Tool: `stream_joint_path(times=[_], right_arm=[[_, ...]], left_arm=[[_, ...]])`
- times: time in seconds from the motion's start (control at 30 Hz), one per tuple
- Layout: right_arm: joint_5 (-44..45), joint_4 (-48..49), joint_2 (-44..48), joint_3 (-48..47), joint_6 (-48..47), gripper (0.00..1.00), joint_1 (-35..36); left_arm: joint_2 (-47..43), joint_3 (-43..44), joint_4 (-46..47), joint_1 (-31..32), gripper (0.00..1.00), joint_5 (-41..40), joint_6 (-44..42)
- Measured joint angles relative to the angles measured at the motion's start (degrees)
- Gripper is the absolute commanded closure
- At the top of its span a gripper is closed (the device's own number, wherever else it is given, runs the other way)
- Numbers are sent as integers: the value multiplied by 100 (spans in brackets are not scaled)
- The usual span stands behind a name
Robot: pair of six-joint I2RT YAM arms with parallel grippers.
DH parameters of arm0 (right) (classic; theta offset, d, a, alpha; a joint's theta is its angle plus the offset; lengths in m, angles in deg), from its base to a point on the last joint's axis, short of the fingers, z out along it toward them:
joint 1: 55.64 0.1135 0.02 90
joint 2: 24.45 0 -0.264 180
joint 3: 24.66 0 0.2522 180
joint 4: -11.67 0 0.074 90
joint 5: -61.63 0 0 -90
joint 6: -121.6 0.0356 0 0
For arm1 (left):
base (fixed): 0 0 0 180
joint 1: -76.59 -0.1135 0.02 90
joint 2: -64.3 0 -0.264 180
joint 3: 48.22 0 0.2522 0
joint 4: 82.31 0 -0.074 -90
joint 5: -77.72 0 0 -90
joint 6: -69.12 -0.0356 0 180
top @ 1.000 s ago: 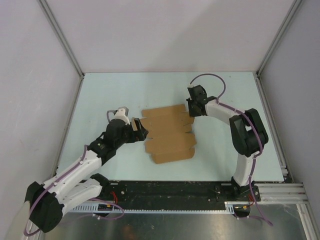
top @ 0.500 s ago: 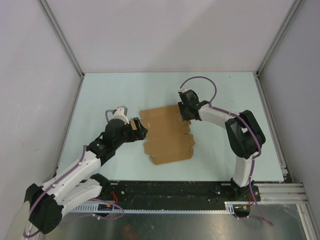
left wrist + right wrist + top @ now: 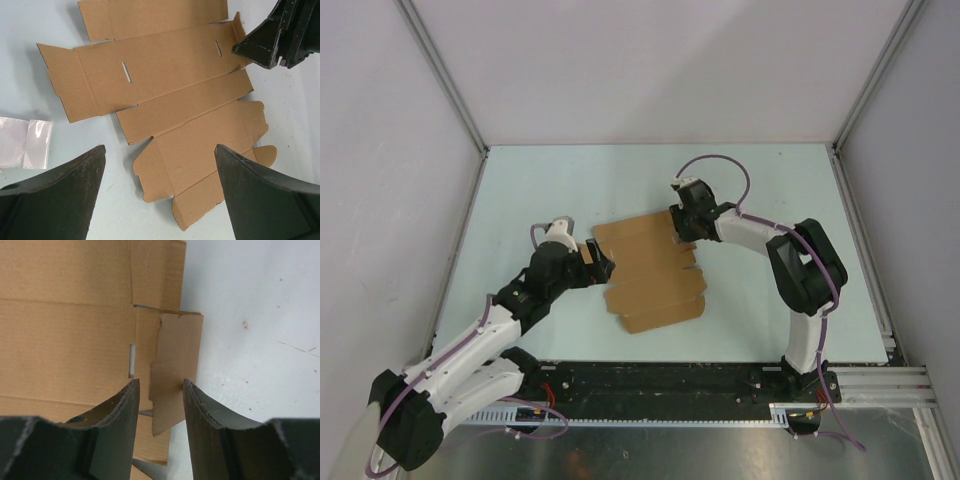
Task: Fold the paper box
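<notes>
The right gripper (image 3: 160,385), jaws half apart, straddles the raised 1 o'clock flap (image 3: 175,350) of the paper box (image 3: 650,275), likely to crease it, while the left gripper (image 3: 159,151) hovers wide at 9 o'clock

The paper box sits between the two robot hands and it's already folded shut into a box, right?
Not quite. The paper box does sit between the left hand and the right hand, but it isn't folded shut. It's a spread-out, almost flat sheet with its flaps showing, as the left wrist view shows.
</notes>
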Motion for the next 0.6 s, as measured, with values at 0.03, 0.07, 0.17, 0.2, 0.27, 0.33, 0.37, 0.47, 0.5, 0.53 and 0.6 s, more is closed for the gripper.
stream_joint_path(times=[0.03,0.07,0.17,0.2,0.27,0.33,0.37,0.47,0.5,0.53,0.6], right_arm=[[-37,20,-22,0,15,55,0],[-87,48,-48,2,35,55,-2],[-249,111,-133,2,83,55,-13],[-310,131,-160,2,87,55,-15],[-407,168,-197,2,105,55,-33],[-470,201,-221,2,125,55,-44],[-487,205,-225,2,131,55,-52],[-551,229,-225,2,149,55,-61],[-573,227,-225,2,153,55,-68],[-595,227,-223,2,168,54,-92],[-638,210,-190,4,188,52,-125]], left_arm=[[-4,-7,2,0,5,0,7],[-13,-20,4,0,5,2,20],[-33,-72,4,0,5,4,46],[-33,-76,-2,0,4,4,46],[-37,-79,-2,0,5,9,48],[-59,-83,-2,0,5,13,48],[-70,-87,-2,0,5,13,48],[-105,-107,-2,0,5,13,48],[-107,-107,-4,0,4,13,48],[-107,-107,-2,0,4,13,48],[-107,-107,-2,0,4,13,48]])
